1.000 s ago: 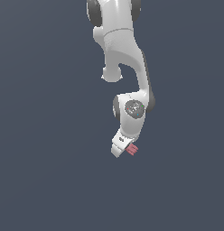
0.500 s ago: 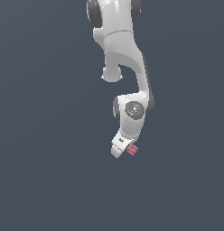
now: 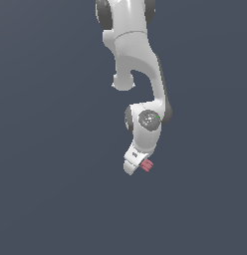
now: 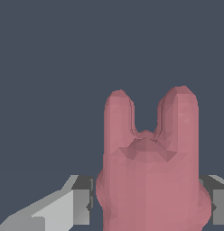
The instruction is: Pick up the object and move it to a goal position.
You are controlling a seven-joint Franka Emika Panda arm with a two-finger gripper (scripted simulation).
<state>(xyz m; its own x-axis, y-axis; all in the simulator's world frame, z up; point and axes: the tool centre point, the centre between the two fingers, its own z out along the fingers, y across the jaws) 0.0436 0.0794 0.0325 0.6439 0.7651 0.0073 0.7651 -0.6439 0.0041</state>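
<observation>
The object [image 3: 147, 165] is a small pinkish-red ridged block. It sticks out from the tip of my white gripper [image 3: 139, 166] at the low end of the arm in the exterior view. In the wrist view the object [image 4: 150, 167] fills the middle, with two rounded prongs pointing away and a groove between them. My gripper [image 4: 150, 205] is shut on it, one grey finger [image 4: 80, 200] on each side pressing against its lower body. The gripper hangs in front of plain dark grey background.
The white arm [image 3: 140, 74] reaches down from the top edge of the exterior view. Only a flat dark grey background shows around it; no table, goal marker or other object is visible.
</observation>
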